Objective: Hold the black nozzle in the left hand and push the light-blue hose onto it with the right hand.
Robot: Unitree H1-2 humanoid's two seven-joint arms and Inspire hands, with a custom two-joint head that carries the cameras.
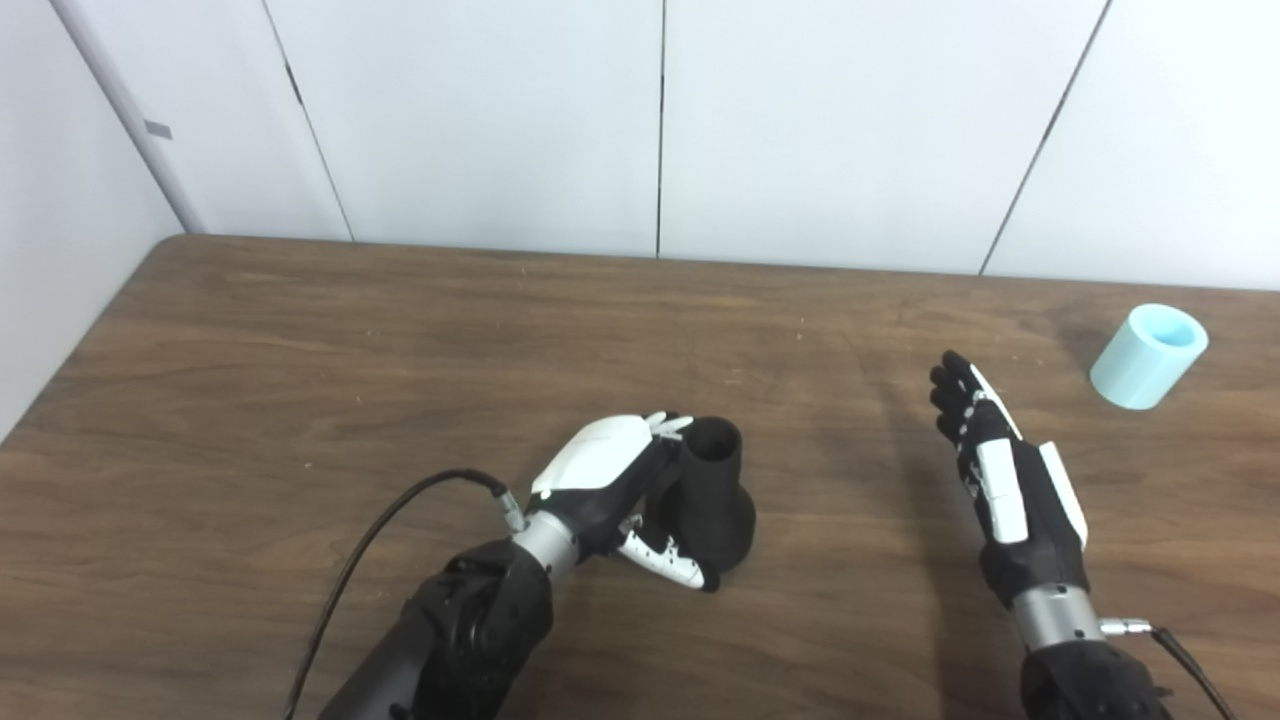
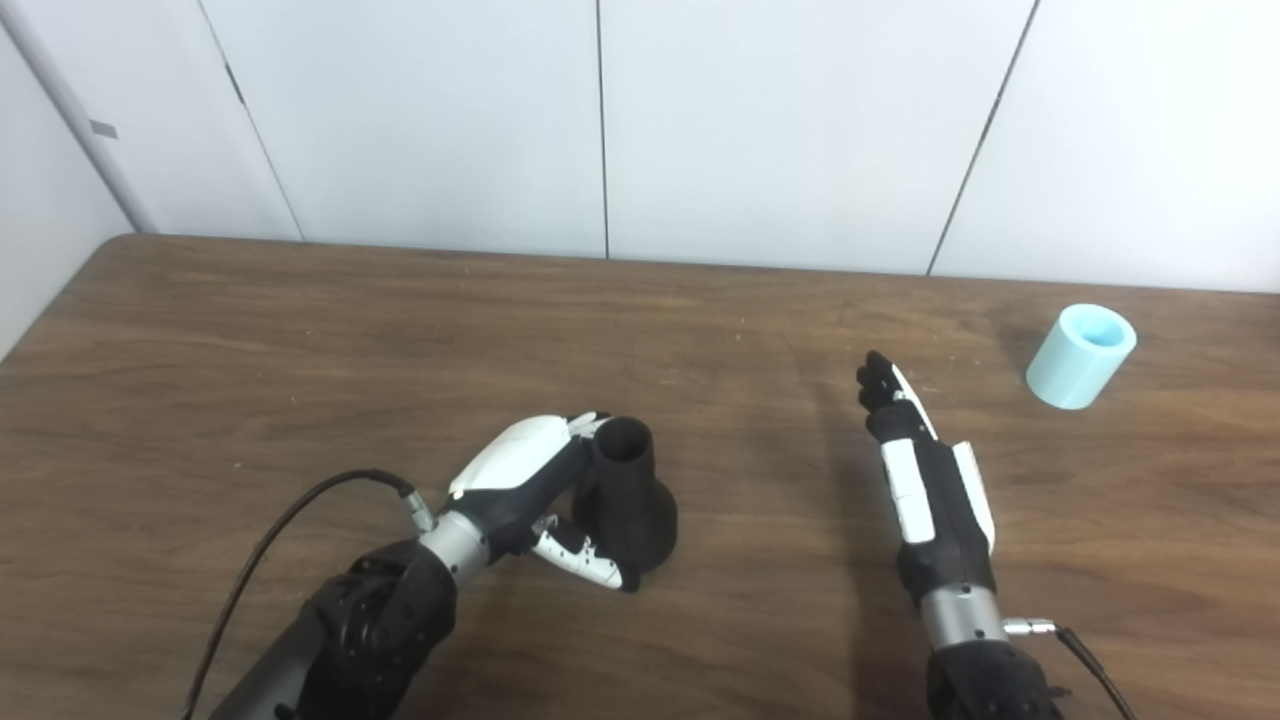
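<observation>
My left hand (image 1: 610, 490) reaches round the far side of the black nozzle (image 1: 712, 495), so I can't see how its fingers meet there. Both my forearms run off the bottom edge. The desk (image 1: 300, 350) is cut off left and right.

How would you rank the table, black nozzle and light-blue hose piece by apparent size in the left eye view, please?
1. Table, largest by far.
2. Black nozzle.
3. Light-blue hose piece, though it lies farther from the camera, so its ranking below the nozzle is unsure.
</observation>
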